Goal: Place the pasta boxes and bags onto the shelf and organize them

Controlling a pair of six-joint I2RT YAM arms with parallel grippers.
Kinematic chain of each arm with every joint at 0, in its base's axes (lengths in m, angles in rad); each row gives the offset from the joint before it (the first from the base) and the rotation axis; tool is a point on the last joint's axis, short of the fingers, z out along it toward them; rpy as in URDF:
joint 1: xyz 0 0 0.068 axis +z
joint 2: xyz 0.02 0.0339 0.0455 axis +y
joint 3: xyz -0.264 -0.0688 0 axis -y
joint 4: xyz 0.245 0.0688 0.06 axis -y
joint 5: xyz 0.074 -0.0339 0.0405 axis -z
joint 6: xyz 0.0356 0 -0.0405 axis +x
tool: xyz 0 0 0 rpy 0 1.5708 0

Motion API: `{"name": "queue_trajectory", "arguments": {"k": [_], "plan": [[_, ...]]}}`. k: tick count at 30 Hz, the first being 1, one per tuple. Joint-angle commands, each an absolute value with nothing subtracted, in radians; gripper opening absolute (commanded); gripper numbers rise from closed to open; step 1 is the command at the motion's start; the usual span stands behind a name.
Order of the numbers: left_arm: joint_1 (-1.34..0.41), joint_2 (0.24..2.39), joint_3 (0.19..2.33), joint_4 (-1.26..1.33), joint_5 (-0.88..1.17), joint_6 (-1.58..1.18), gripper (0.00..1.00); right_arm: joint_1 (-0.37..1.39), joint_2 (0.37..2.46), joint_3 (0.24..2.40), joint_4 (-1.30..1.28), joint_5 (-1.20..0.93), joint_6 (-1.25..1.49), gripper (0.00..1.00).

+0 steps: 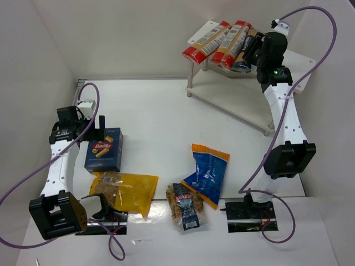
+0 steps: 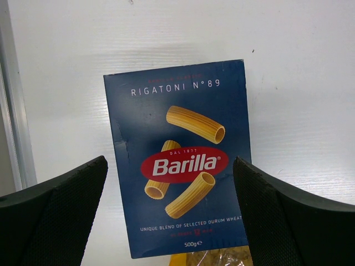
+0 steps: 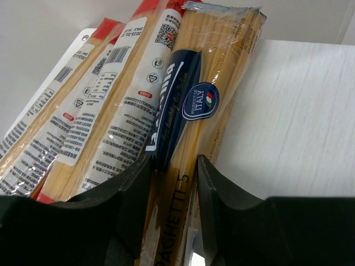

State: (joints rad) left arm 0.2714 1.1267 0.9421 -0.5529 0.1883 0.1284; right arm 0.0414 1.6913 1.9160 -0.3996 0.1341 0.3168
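Note:
On the top board of the white shelf (image 1: 304, 67) (image 3: 299, 111) lie two long red-ended packs (image 1: 206, 42) (image 1: 232, 43) (image 3: 66, 111) (image 3: 130, 88) side by side. Right beside them is the long tan-and-navy pack (image 1: 248, 51) (image 3: 213, 94), with my right gripper (image 1: 254, 56) (image 3: 175, 163) shut on its middle. My left gripper (image 1: 100, 130) (image 2: 170, 160) hangs open over the dark blue Barilla box (image 1: 104, 149) (image 2: 177, 160), a finger on either side and apart from it. On the table lie the yellow bag (image 1: 125, 189) (image 2: 222, 259), the blue bag with orange top (image 1: 208, 174) and a small clear blue-labelled bag (image 1: 186, 208).
The shelf's lower board (image 1: 233, 95) shows below the top one at the back right. White walls close in the table at the left and back. The yellow bag touches the Barilla box's near edge.

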Motion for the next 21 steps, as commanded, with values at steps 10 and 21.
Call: {"name": "queue_trajectory", "arguments": {"k": [10,21], "plan": [[0.267,1.121,0.933,-0.535,0.21,0.133,0.99,0.075,1.634,1.87,-0.285,0.046,0.301,0.22],[0.267,1.112,0.933,-0.535,0.21,0.133,0.99,0.075,1.421,1.755,-0.249,0.091,0.279,0.81]]}}
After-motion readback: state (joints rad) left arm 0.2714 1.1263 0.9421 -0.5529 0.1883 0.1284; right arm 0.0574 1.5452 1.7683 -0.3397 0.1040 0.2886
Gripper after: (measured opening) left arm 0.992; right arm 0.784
